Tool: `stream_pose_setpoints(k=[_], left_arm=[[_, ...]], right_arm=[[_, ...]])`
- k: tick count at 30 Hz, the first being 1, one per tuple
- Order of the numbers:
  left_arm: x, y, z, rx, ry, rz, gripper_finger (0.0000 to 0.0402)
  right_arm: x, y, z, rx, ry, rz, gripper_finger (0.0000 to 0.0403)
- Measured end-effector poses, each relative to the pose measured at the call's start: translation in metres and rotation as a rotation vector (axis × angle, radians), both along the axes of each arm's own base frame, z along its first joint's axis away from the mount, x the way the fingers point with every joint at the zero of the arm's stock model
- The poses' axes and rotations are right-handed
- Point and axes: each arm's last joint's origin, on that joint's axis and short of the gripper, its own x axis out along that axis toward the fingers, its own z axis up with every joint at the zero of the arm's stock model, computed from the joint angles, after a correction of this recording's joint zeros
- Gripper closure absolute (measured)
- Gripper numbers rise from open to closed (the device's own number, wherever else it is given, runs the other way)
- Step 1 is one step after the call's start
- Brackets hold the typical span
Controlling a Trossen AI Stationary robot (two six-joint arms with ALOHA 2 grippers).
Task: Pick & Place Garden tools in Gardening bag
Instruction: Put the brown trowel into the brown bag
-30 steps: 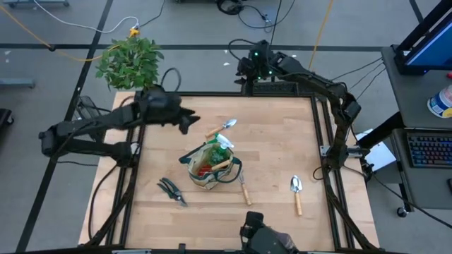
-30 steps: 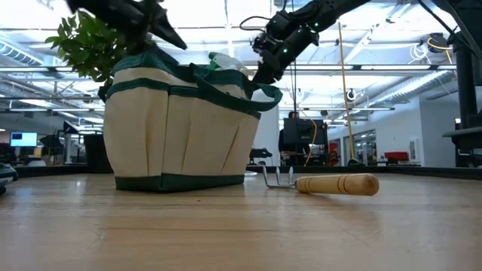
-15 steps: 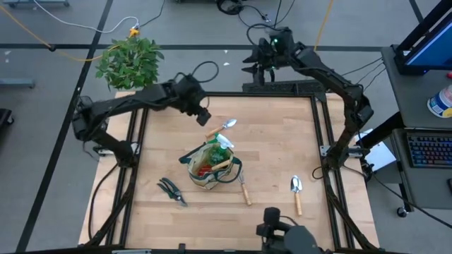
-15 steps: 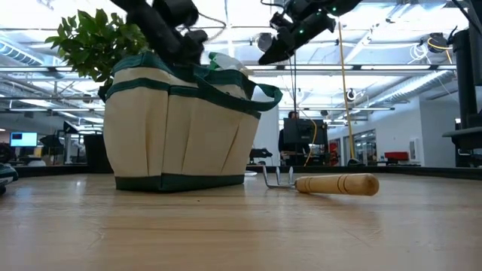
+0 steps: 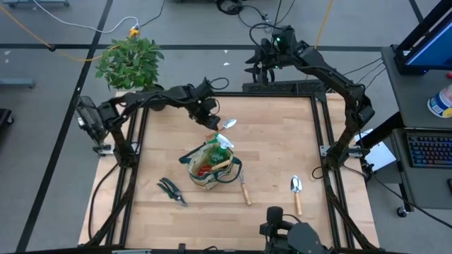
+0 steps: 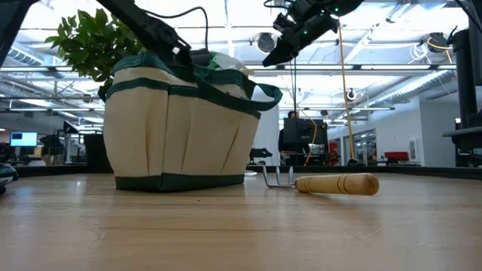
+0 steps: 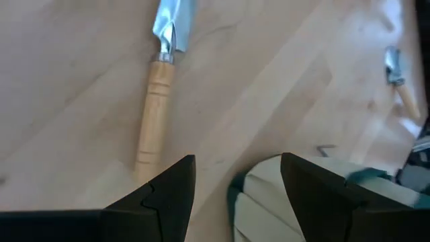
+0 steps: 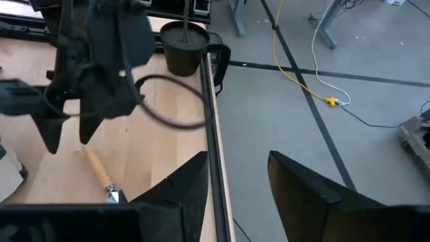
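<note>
L arm has come down over the last second; its gripper (image 5: 212, 120) now hangs just above the trowel (image 5: 221, 127) lying behind the bag (image 5: 212, 167), near the bench's back edge. Jaws released, nothing between them: wrist view shows both fingers (image 7: 176, 187) apart, with the trowel's wood handle (image 7: 153, 119) on the bare bench (image 7: 74, 87) ahead and slightly to one side of the gap, bag rim (image 7: 269, 176) close by. Judgement: this is the approach to the next pick; the handle isn't centred between the jaws yet, so a small shift plus descent is prob. needed before closing.

R arm has pulled up and back in the same interval; its gripper (image 5: 265, 65) now sits beyond the back edge, off the bench. Jaws apart, empty (R wrist view: floor seen through the gap). Looks parked.

Task state: bag upright mid-bench, already holding the green spray bottle (image 5: 220, 144) and something red, prob. gloves. On the bench outside it: shears (image 5: 171, 190) to the bag's front-left, rake (image 5: 244, 189) just beside the bag on its right, second trowel (image 5: 296, 192) well apart toward the front-right. So four tools left, by my count.

Hard to see:
- low view: bag (image 6: 181, 128) blocks the back trowel and L jaw tips; only the rake (image 6: 324, 183) lies clear.
- what else is in the bag: can't tell from above.
- L wrist view: trowel blade cut off at frame edge.
- plant (image 5: 131, 60) sits at the back-left corner; not part of the job.
</note>
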Motion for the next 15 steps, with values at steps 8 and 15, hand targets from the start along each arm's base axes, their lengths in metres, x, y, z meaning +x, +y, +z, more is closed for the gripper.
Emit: stream_pose_setpoints(k=[8,15], left_arm=[[0.0035,-0.0002,-0.0071,0.004,0.006,-0.022,0.0178],[0.0037,-0.0004,-0.0072,0.056,-0.008,-0.083,0.0118]], right_arm=[[-0.0001,0.0003,-0.0004,0.003,0.004,-0.001,0.0259],[-0.0001,0.0002,-0.0004,-0.01,0.007,0.005,0.0259]])
